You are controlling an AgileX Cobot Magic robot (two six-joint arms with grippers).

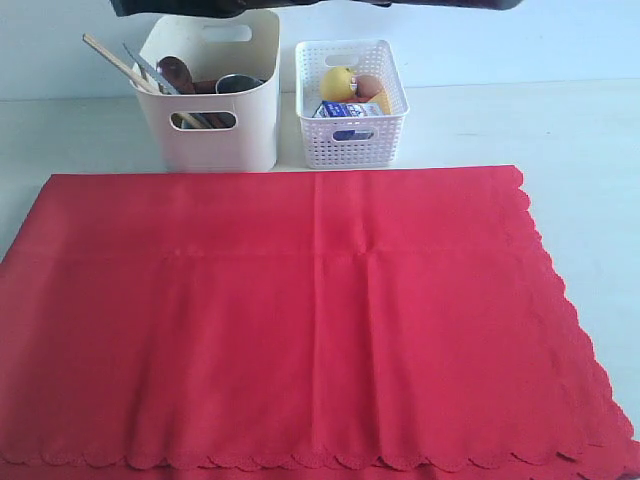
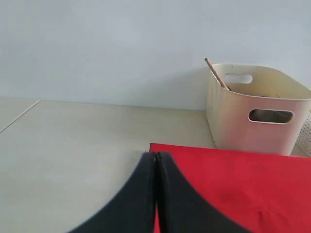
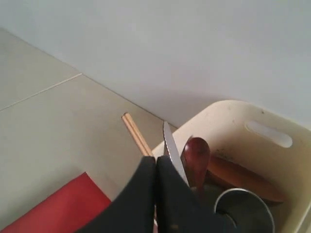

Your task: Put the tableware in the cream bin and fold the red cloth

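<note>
The red cloth (image 1: 300,320) lies spread flat over the table front. Behind its far left part stands the cream bin (image 1: 215,135). In it are the chopsticks (image 1: 115,60), the knife (image 1: 145,68), the dark spoon (image 1: 178,72) and the steel cup (image 1: 238,84). My right gripper (image 3: 155,159) is shut and empty, high up and short of the bin, pointing toward the knife (image 3: 172,153), the spoon (image 3: 197,155), the cup (image 3: 245,211) and the brown plate (image 3: 243,175). My left gripper (image 2: 155,154) is shut and empty, pointing toward the cloth's far left corner (image 2: 233,184). The bowl is hidden.
A white lattice basket (image 1: 352,140) stands right of the bin, holding a lemon (image 1: 340,80), an egg (image 1: 370,85) and a milk carton (image 1: 345,110). Dark arm parts (image 1: 200,6) cross the top edge. Bare table (image 2: 73,145) lies left of the cloth.
</note>
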